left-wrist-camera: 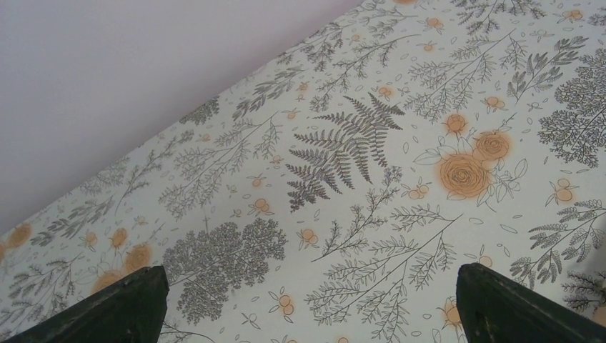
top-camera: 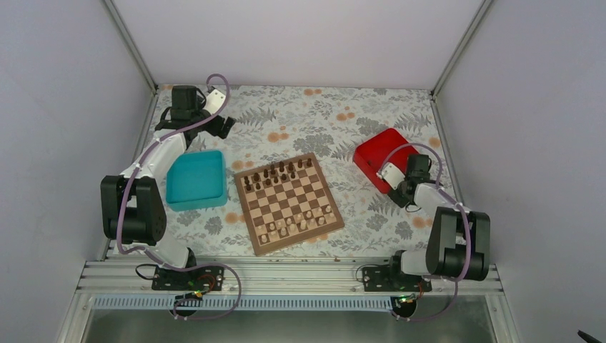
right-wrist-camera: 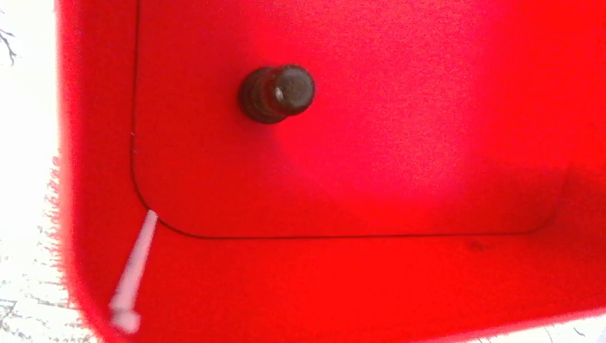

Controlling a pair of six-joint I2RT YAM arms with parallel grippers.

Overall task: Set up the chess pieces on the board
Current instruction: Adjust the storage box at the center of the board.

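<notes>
Right claw (top-camera: 402, 191) hangs over the near edge of the red tray (top-camera: 379, 150). Its fingers are out of its own camera's view, but it is pressed together, with nothing seen between the tips. Under that camera one dark chess piece (right-wrist-camera: 277, 93) sits alone on the tray's floor, apart from the walls. The claw is moving. The piece is either lying on its side or seen steeply from above; cannot tell which. Its round head is toward the right of the wrist view and its base toward the left, so the long axis runs roughly across that view. A pinch across that axis looks the better bet. Board (top-camera: 245, 209) sits mid-table between the red tray and the teal tray (top-camera: 194, 179), with dark pieces (top-camera: 277, 171) along its far rows and pale pieces (top-camera: 300, 223) along the near ones. Left claw (left-wrist-camera: 307, 286) is spread wide over bare flowered tablecloth (left-wrist-camera: 343, 143) at the far left, well apart from the board, probably to keep out of the way.
</notes>
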